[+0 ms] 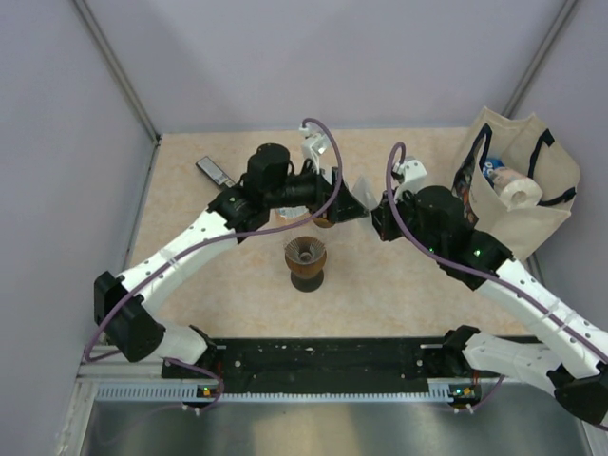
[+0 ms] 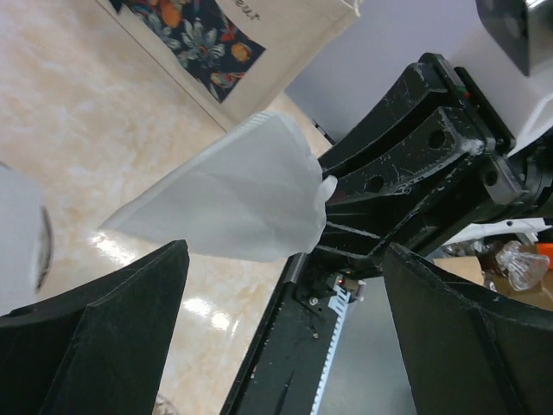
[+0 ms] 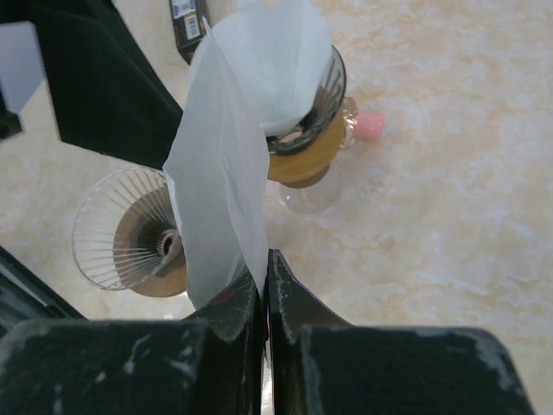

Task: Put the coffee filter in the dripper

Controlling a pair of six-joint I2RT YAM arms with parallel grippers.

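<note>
A beige marbled desk (image 1: pixel 399 285) is seen from above, with a cream tote bag (image 1: pixel 518 204) stood at its far right corner. Both arms are reached in over the middle of the desk, towards the far edge, where their grippers are brought close together.

The left gripper (image 2: pixel 285 255) is spread wide, and nothing is held in it; its two black fingers are set on either side of the white coffee filter (image 2: pixel 233 199) without touching it. The right gripper (image 3: pixel 263 277) is pressed together on the filter's lower edge, so that the paper is pinched flat and held up in the air.

The glass dripper (image 1: pixel 305 255) is stood on its wooden base near the middle of the desk, on the near side of the grippers, and no paper is seen inside it. A second glass cone with a wooden collar (image 3: pixel 302 130) is stood just beyond it, with white paper in it. A small black device (image 1: pixel 216 171) is laid near the far left corner.
</note>
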